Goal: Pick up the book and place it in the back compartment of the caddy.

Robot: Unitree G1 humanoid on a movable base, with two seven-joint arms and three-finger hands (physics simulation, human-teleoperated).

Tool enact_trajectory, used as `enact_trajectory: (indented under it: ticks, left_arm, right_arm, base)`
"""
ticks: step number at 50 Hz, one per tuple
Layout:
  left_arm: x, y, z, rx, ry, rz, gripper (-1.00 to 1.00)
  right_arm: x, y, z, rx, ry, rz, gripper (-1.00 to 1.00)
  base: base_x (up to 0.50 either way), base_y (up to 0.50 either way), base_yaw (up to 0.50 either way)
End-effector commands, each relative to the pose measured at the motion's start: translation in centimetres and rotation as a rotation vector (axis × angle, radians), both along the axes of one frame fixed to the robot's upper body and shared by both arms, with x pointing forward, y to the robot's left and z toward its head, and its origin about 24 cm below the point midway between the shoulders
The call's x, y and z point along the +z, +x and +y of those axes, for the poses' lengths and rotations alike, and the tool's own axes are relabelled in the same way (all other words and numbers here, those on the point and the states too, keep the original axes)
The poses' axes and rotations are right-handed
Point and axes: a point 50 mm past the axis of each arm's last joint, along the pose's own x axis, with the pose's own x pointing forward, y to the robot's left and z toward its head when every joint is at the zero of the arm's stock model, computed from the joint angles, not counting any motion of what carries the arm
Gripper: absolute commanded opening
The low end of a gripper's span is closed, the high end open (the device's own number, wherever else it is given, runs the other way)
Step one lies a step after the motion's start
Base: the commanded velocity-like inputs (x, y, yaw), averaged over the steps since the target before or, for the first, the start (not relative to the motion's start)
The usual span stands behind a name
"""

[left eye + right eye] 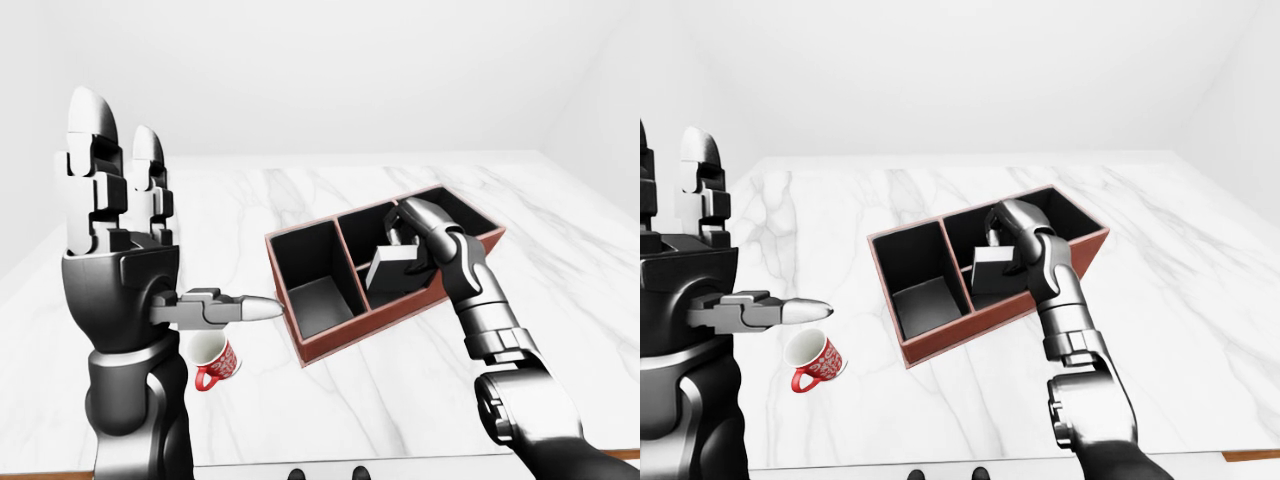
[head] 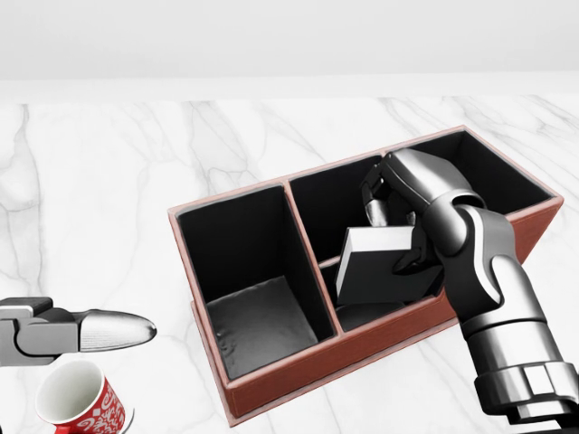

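Head view, caddy: a red-brown caddy (image 2: 298, 375) with black lining lies slantwise on the white marble bench (image 2: 99, 181); it has one large compartment at the view's left and divided compartments at the right.
Head view, book: a grey book (image 2: 375, 262) is tilted over the thin divider between the right-side compartments, its lower edge down inside the caddy, its upper corner above the rim.
Head view, right hand: the right hand (image 2: 407, 212) reaches in from the lower right, its fingers (image 2: 412, 258) clenched around the book; the forearm crosses the caddy's near wall and hides part of the right compartments.
Head view, mug: a red mug (image 2: 81, 402) with white lettering stands upright at the lower left, well apart from the caddy.
Left-eye view, left hand: the left hand (image 1: 115, 250) is raised upright at the view's left, two fingers straight up and the thumb pointing sideways toward the caddy, holding nothing; it blocks the bench's left part.
Right-eye view, surroundings: a plain white wall (image 1: 960, 70) rises beyond the bench; the mug lies between the left hand and the caddy.
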Motion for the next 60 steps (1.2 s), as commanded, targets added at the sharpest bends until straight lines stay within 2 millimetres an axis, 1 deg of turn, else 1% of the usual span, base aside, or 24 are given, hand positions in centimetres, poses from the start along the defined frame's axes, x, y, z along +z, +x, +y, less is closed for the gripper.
enact_trajectory:
  ticks: [1,27,41,60]
  left_arm:
    - [0.1,0.0,0.0,0.001,0.000,-0.003,1.00]
    - [0.0,0.0,0.0,0.001,0.002,0.001,1.00]
    - [-0.2,0.1,0.0,0.001,0.001,0.011,1.00]
    - [0.0,0.0,0.0,0.001,0.001,0.000,1.00]
  right_arm:
    - [0.6,0.2,-0.1,-0.003,0.000,-0.035,-1.00]
    - [0.2,0.3,-0.3,-0.004,0.009,-0.072,-1.00]
    - [-0.9,0.4,-0.6,-0.014,0.012,-0.082,-1.00]
    - [-0.9,0.7,-0.8,-0.022,0.009,-0.104,-1.00]
  base:
    - [0.00,0.00,0.00]
    - [0.00,0.00,0.00]
    - [0.00,0.00,0.00]
    - [0.00,0.00,0.00]
